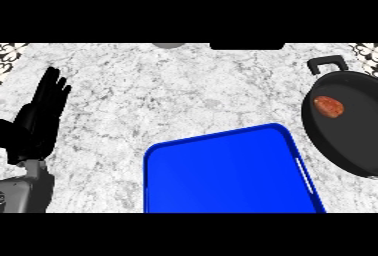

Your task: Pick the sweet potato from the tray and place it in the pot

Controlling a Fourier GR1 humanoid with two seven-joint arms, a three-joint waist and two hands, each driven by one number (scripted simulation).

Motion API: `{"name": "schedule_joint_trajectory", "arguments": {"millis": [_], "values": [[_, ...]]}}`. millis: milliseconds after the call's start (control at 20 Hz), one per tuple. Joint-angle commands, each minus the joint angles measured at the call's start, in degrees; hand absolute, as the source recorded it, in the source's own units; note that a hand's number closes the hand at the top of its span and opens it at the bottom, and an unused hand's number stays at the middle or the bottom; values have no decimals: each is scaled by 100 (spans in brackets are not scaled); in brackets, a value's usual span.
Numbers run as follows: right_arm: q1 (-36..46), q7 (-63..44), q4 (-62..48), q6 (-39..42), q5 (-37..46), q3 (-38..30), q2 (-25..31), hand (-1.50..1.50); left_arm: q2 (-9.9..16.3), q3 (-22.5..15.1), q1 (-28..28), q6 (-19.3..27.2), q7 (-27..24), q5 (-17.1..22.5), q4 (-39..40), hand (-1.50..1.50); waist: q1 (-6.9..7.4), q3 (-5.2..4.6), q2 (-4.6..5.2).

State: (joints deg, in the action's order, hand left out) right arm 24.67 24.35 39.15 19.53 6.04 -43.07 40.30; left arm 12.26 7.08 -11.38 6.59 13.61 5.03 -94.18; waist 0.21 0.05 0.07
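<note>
A: Entry, far left of the counter first. What is the left hand [40, 112] doing?

B: It stands at the left edge on its grey forearm [26, 192], fingers straight, pointing up and close side by side. It holds nothing and nothing lies against it. Resting pose, well apart from the tray and from the pot.

A: Noted: fingers extended, palm bare. Surface under it?

B: Speckled white and grey stone counter [184, 85]. Along its far edge there is a small grey shape [169, 45], cut off by the view; I cannot tell what it is.

A: Centre next.

B: A blue tray [229, 175] with rounded corners, turned a little off square, running down to the lower edge of the view. A thin pale strip shows along its right rim.

A: And the right?

B: A black pot [347, 150], its handle [330, 64] toward the far side, its right part cut off by the view's edge. It sits just beside the tray's far right corner; I cannot tell whether they touch.

A: The sweet potato?

B: The sweet potato [329, 106] lies inside the pot, on its floor near the far left wall. Orange-brown, small, no hand near it.

A: Right hand?

B: Does not show from here.
</note>
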Motion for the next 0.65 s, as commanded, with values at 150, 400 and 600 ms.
{"name": "schedule_joint_trajectory", "arguments": {"millis": [150, 400, 600], "values": [[-270, 643, -1021, 773, -225, -70, 836, -150, -69, -151, 131, 175, 383, -213, -641, 0, 32, 3, -1], [-218, 1203, -1854, 1038, -81, 20, 1446, -150, 21, 39, -110, -80, 237, 2, -126, 0, 63, 11, 22], [-496, 1608, -2110, 1252, -83, 60, 1625, -150, 38, 105, 118, -122, 47, -5, -276, 0, 61, 13, 18]]}}
